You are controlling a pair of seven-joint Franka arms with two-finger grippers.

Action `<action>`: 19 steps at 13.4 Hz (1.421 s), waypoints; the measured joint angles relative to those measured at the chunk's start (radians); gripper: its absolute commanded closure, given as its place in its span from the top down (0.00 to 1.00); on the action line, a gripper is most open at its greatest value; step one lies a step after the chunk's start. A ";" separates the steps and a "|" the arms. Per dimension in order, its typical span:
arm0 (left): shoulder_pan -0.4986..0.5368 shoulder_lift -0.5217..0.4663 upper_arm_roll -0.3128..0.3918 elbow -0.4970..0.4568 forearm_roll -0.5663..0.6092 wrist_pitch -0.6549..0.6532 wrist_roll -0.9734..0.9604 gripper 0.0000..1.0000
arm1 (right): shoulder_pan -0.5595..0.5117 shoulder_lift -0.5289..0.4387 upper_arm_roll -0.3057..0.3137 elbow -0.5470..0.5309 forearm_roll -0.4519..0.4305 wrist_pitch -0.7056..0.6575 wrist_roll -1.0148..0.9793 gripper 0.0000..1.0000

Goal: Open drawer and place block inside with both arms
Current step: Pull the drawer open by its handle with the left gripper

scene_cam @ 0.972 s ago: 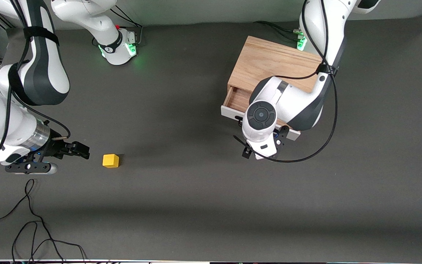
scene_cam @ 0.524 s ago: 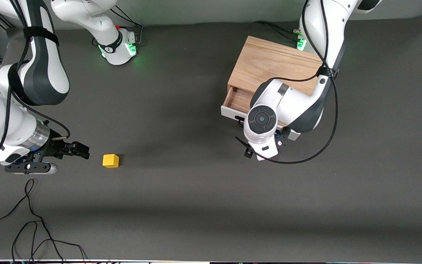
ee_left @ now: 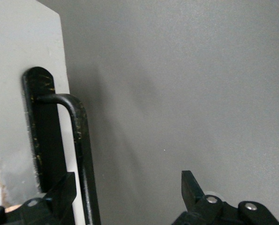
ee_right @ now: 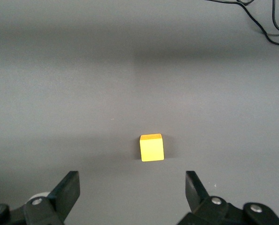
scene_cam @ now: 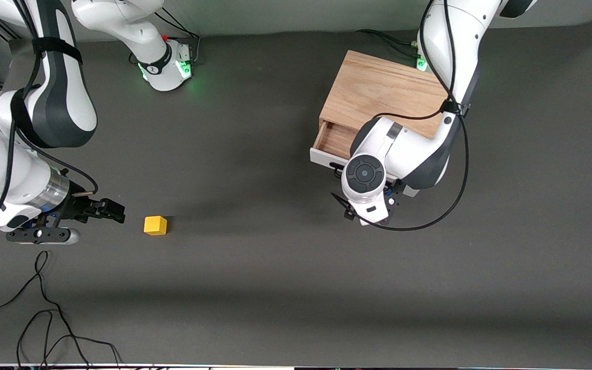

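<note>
Even overhead light, soft broad shadows on the dark table (scene_cam: 275, 288), left wrist view slightly blurred

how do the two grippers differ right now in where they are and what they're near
The left gripper sits at the drawer, its fingers straddling the black wire handle; the right gripper is over bare table near the yellow block.
The left gripper has the handle between its fingers; the right gripper has nothing between its fingers, the block lying apart from it.
Both are open, and neither is holding anything.
</note>
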 measured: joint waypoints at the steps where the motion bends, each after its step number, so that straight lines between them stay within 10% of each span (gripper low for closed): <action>1: 0.000 0.000 0.000 0.000 0.000 0.017 0.000 1.00 | -0.001 0.000 0.000 0.000 0.000 0.002 0.000 1.00; 19: -0.001 0.012 -0.002 0.004 0.024 0.184 0.003 1.00 | -0.037 0.005 -0.017 -0.048 0.086 0.078 -0.068 1.00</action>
